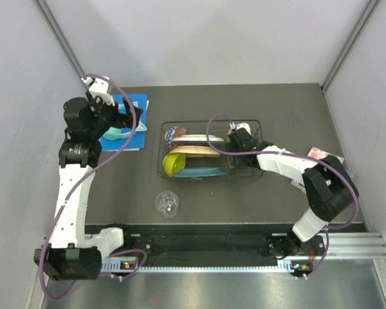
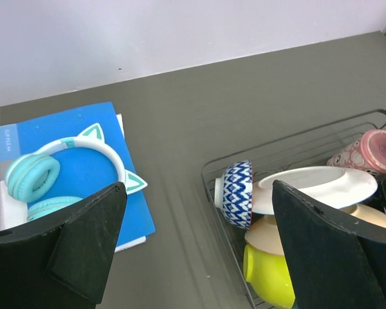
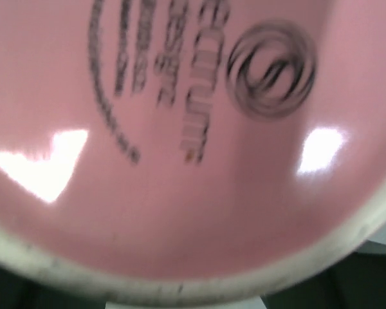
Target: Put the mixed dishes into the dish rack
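The black wire dish rack (image 1: 257, 123) stands mid-table. In it lie a blue-and-white patterned bowl with a red rim (image 1: 171, 134), a white plate (image 1: 192, 139), a cream plate (image 1: 196, 150), a lime-green bowl (image 1: 174, 164), a teal plate (image 1: 204, 172) and the pink mug (image 1: 233, 134). My right gripper (image 1: 240, 139) is in the rack at the mug. The mug's pink base (image 3: 193, 141) fills the right wrist view and hides the fingers. The small clear glass (image 1: 167, 203) stands on the table in front of the rack. My left gripper (image 2: 199, 257) is open and empty, above the table left of the rack (image 2: 212, 174).
Teal cat-ear headphones (image 1: 116, 134) lie on a blue book (image 1: 138, 103) at the back left, under my left arm. A printed card (image 1: 318, 154) lies at the right edge. Grey walls close in the table on three sides.
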Robot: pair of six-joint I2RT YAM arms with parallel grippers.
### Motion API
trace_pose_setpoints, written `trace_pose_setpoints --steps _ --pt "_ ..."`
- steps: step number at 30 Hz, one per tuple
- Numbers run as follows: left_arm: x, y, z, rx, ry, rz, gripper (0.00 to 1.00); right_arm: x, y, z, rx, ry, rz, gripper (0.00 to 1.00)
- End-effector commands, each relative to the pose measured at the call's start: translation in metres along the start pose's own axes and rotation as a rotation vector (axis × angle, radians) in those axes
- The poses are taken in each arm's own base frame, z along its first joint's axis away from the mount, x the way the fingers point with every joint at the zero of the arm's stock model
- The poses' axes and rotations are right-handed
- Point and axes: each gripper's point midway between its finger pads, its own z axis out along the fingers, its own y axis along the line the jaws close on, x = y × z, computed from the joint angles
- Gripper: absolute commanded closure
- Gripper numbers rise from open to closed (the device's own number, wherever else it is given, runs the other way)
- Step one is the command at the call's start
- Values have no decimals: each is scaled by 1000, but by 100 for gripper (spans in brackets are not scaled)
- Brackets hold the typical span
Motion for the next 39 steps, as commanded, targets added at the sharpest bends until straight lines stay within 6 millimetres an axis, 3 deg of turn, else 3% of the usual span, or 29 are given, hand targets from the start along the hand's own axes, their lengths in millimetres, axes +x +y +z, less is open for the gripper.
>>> trace_pose_setpoints --steps 1,4,8,11,15,19,20,26,35,39 --pt "-34 -2 -5 13 -93 39 1 -10 1 -9 8 -3 8 17" --pt "-33 -1 -4 15 -89 40 1 -16 1 -18 -2 -29 27 1" --pt "-26 0 -3 17 -61 41 1 -38 -1 -45 -32 -92 53 0" --pt "-5 0 -5 33 -4 94 1 -56 -5 -73 -59 -151 78 0" --pt "46 -6 -18 92 132 166 1 -80 -14 -109 -65 -223 111 0" --pt "97 -17 -48 173 312 261 1 -88 -31 -140 -32 -284 177 0" --pt "117 -20 -61 190 387 244 2 -94 -35 -155 -39 -337 217 0" --pt "162 -40 -96 274 444 284 3 -103 -54 -204 -99 -563 366 0" --pt "193 -54 -105 410 471 342 3 -96 -62 -219 -116 -655 416 0" --pt "224 -52 -106 512 505 479 2 -97 -63 -220 -107 -660 422 0"
